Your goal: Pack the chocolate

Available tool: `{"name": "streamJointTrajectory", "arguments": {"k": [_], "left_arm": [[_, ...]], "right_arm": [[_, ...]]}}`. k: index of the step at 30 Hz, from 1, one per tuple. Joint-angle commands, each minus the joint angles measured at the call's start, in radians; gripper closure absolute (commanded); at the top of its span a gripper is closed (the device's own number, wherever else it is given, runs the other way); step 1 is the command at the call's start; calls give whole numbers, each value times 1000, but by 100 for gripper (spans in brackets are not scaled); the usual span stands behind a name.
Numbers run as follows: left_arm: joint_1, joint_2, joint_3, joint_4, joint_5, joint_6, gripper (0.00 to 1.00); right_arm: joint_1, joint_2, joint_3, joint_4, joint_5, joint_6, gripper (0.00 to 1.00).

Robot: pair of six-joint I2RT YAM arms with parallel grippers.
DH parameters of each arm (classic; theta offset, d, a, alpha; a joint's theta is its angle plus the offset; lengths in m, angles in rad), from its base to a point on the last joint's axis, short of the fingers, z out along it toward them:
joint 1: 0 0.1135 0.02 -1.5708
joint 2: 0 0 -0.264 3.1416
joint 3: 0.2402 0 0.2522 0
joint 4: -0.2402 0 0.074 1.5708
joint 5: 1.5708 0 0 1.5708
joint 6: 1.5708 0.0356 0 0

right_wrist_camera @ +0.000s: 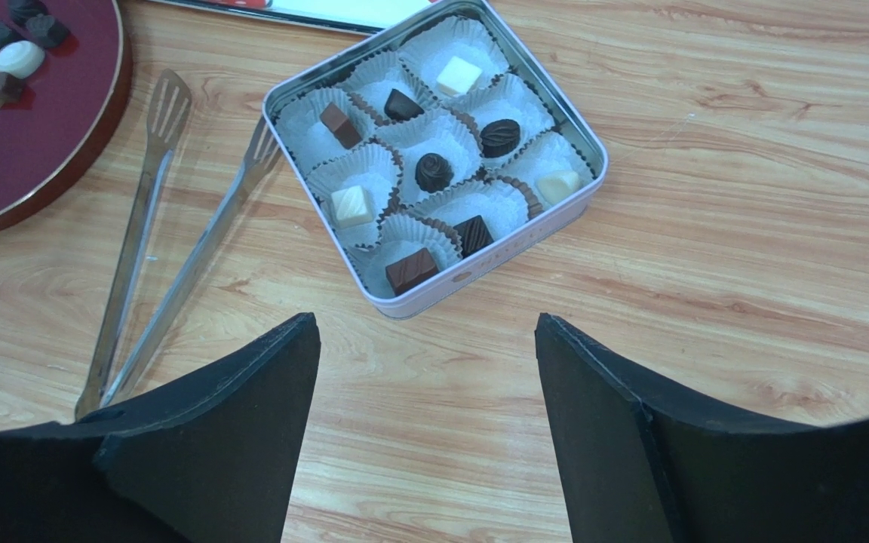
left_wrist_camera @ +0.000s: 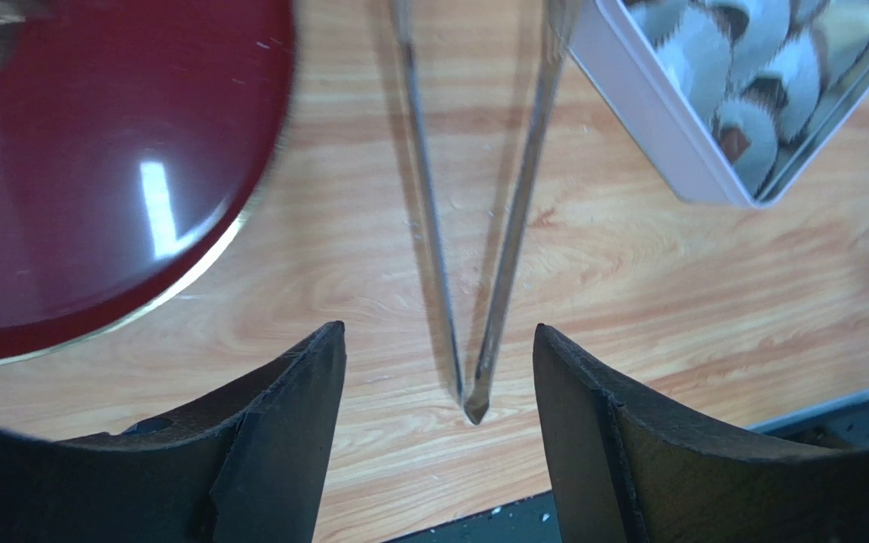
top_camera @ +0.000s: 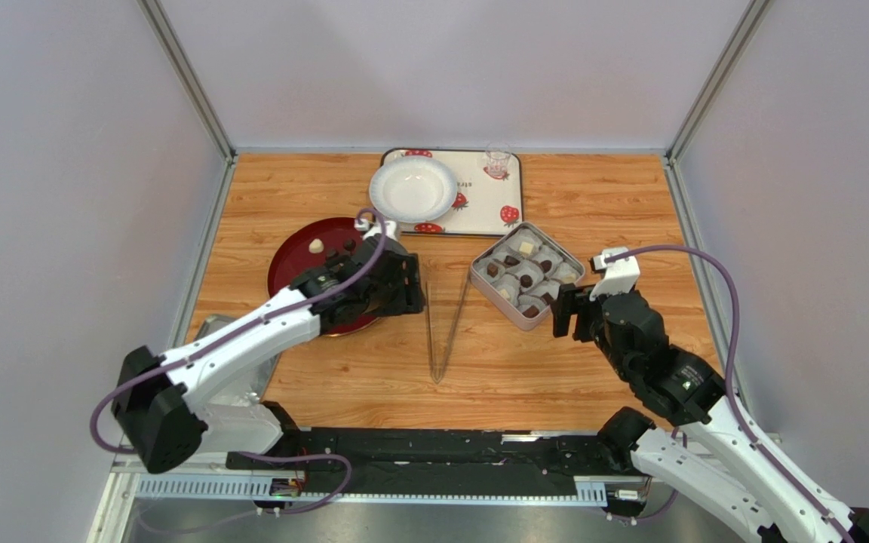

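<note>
Chocolate (right_wrist_camera: pixel 432 172) pieces, dark and cream, fill several paper cups in the square tin (right_wrist_camera: pixel 484 266), which sits right of centre (top_camera: pixel 480 272). More chocolate (right_wrist_camera: pixel 20 57) lies on the red plate (right_wrist_camera: pixel 65 125); from above one cream piece (top_camera: pixel 317 246) shows there. Metal tongs (top_camera: pixel 447 328) lie flat between plate and tin. My left gripper (top_camera: pixel 411 296) hangs open at the plate's right edge. In its wrist view the joined end of the tongs (left_wrist_camera: pixel 473 402) lies on the wood between the spread fingers, gripper (left_wrist_camera: pixel 439 330). My right gripper (right_wrist_camera: pixel 427 319) is open and empty just in front of the tin (top_camera: pixel 569 308).
A white bowl (top_camera: pixel 413 188) rests on a strawberry-patterned tray (top_camera: pixel 484 209) at the back, with a small clear cup (top_camera: pixel 498 164) beside it. Grey walls close in the table on three sides. A black rail (top_camera: pixel 439 453) runs along the near edge.
</note>
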Motion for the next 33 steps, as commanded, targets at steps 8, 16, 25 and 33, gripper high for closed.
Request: {"name": "streamJointTrajectory", "arguments": {"k": [8,16,25,33], "left_arm": [[401,-424,-212,-276,-61,-63,23],[699,-515,-216,-399,-153,-20,1],[1089,-369,-212,-413,-122,0,2],[1319,-417,-334,-352,-101,-117,10]], "right_arm": [[5,81,68,51,-111,6,25],[5,110,56,103,-246,32,25],[5,92,16,125,-282,29,25],[4,44,0,120,-311,32,25]]}}
